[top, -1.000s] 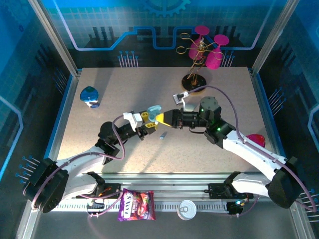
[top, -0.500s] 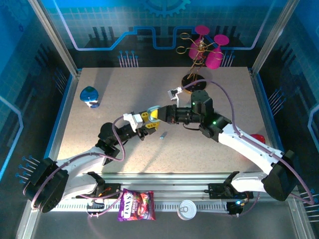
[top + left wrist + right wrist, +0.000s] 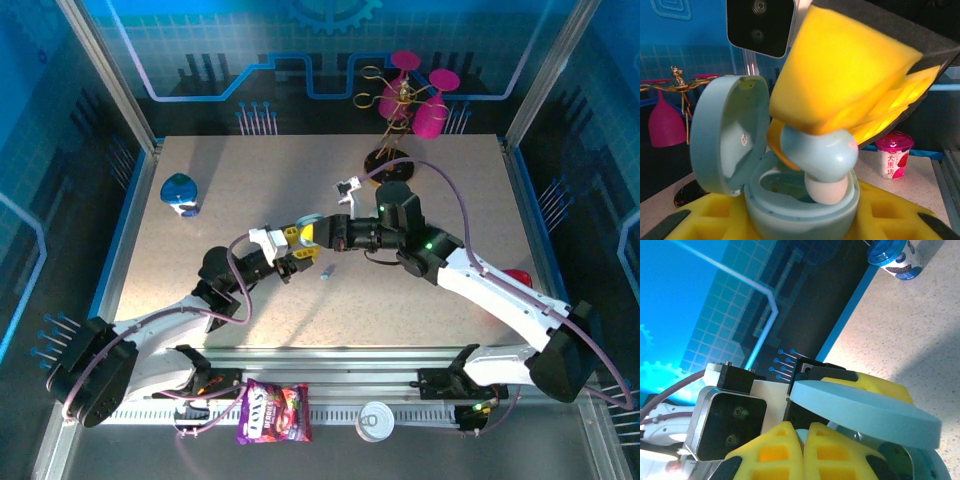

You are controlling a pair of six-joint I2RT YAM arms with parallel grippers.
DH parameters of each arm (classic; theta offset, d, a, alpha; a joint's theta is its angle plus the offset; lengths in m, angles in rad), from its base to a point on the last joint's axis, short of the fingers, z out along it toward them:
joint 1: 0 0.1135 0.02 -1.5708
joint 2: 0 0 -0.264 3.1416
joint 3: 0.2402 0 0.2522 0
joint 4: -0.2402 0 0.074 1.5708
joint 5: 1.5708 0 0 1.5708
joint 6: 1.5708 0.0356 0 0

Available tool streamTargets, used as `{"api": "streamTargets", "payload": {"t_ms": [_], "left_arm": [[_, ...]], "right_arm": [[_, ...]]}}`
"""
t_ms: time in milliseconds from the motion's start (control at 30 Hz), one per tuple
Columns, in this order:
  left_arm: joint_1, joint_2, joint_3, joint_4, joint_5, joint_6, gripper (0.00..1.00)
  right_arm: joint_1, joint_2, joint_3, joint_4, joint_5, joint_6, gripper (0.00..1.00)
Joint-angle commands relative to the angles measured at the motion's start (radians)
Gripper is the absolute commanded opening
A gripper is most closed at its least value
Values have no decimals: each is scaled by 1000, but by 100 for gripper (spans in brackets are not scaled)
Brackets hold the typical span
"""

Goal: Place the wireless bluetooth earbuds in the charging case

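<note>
**Earbud held at the mouth of the open case**

The speckled surface [image 3: 420, 300] is seen from above, with both arms meeting near its middle. The left end effector [image 3: 294, 243] is closed on the charging case [image 3: 790, 215]. In the left wrist view the case is seated between yellow pads at the bottom of the frame, with its round pale-blue lid [image 3: 725, 145] swung open to the left. The right end effector [image 3: 320, 232] is brought in from the right of the frame, and its yellow pads are pinched on a light blue earbud [image 3: 820, 152]. The earbud's whitish tip is placed just inside the rim of the case's hollow. Whether it is fully seated cannot be told. A second earbud [image 3: 326, 272] is left lying on the surface, just below the two end effectors.
</note>
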Motion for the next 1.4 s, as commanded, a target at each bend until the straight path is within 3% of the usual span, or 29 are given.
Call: {"api": "streamTargets", "payload": {"t_ms": [0, 733, 1000, 1367], "left_arm": [[-13, -15, 10, 37, -8, 21, 27], [-14, 3, 20, 50, -2, 16, 27], [-14, -6, 18, 47, -4, 16, 27], [-14, -21, 18, 33, 0, 15, 27]], "right_arm": [[23, -4, 31, -89, 61, -84, 4], [63, -25, 50, -137, 182, -175, 9], [71, -10, 70, -174, 205, -188, 19], [71, -21, 72, -210, 230, -200, 21]]}}
